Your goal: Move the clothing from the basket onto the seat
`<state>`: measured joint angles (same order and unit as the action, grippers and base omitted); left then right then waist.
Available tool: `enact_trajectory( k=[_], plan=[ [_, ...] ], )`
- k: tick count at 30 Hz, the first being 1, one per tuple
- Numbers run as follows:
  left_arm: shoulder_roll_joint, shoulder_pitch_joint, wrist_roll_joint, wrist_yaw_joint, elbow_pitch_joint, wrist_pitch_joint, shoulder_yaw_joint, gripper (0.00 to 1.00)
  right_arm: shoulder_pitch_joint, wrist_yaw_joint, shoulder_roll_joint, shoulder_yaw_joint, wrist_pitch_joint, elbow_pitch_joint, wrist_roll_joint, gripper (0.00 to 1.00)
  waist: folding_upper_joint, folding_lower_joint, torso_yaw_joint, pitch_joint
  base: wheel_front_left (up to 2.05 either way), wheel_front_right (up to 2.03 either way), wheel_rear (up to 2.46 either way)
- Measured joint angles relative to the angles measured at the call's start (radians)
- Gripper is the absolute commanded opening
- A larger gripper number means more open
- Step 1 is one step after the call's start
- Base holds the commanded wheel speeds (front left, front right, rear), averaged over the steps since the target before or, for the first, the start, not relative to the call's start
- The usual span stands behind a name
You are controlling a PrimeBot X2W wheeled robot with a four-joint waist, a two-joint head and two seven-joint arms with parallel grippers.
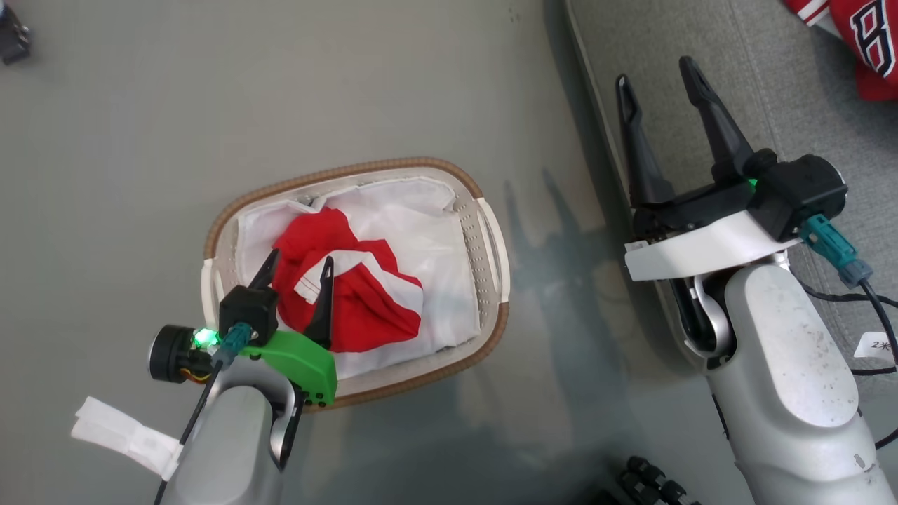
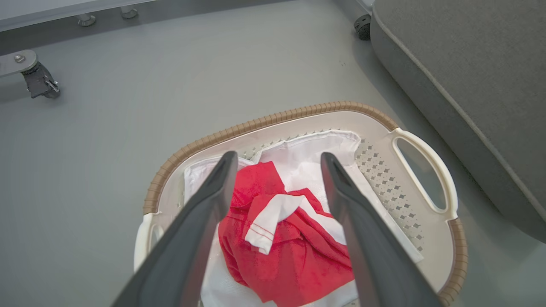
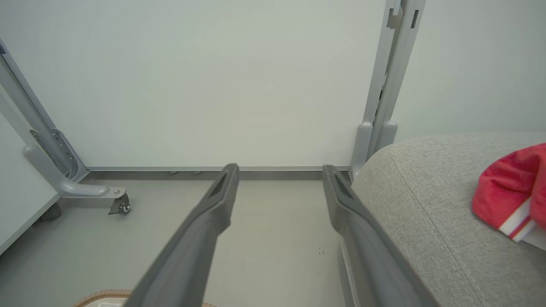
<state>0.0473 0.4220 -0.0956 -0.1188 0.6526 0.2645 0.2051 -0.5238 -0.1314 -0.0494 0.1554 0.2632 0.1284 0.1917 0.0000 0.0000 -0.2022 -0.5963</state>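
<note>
A crumpled red garment with white stripe trim point(image 1: 351, 287) point(image 2: 281, 238) lies on the white liner inside the oval basket point(image 1: 484, 210) point(image 2: 273, 121) on the floor. My left gripper point(image 1: 299, 265) point(image 2: 277, 160) hangs open just above that garment, its fingers on either side of the near part and nothing held. A red jersey with black-and-white lettering point(image 1: 859, 38) point(image 3: 512, 192) lies on the grey seat point(image 1: 701, 42) point(image 2: 469, 64) point(image 3: 426, 204) at the right. My right gripper point(image 1: 656, 73) point(image 3: 279, 170) stands open and empty over the seat's left edge.
Grey floor surrounds the basket. A caster foot of a metal frame point(image 2: 38, 81) point(image 3: 119, 204) stands at the far left before a white wall panel point(image 3: 213, 85). Dark cables point(image 1: 652, 480) lie at the lower right by my base.
</note>
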Motion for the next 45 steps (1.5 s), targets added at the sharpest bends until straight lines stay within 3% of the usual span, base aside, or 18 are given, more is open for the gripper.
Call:
enact_trajectory(
  k=[15,28,45],
  plan=[
    [0.007,0.176,0.072,0.034,0.242,0.000,0.040,1.00,-0.051,0.000,0.000,0.011,0.000,-0.027,0.036,1.00,0.0000,0.0001,-0.041,-0.133,0.00,0.00,0.00],
    [0.030,0.366,0.155,0.118,0.543,-0.013,0.113,1.00,-0.073,0.000,0.000,0.017,0.000,-0.035,0.066,1.00,0.0000,0.0001,-0.068,-0.204,0.00,0.00,0.00],
    [0.040,0.467,0.214,0.145,0.629,-0.185,0.210,1.00,-0.090,0.000,0.000,0.040,0.000,-0.044,0.113,1.00,0.0000,0.0001,-0.098,-0.254,0.00,0.00,0.00]
  ],
)
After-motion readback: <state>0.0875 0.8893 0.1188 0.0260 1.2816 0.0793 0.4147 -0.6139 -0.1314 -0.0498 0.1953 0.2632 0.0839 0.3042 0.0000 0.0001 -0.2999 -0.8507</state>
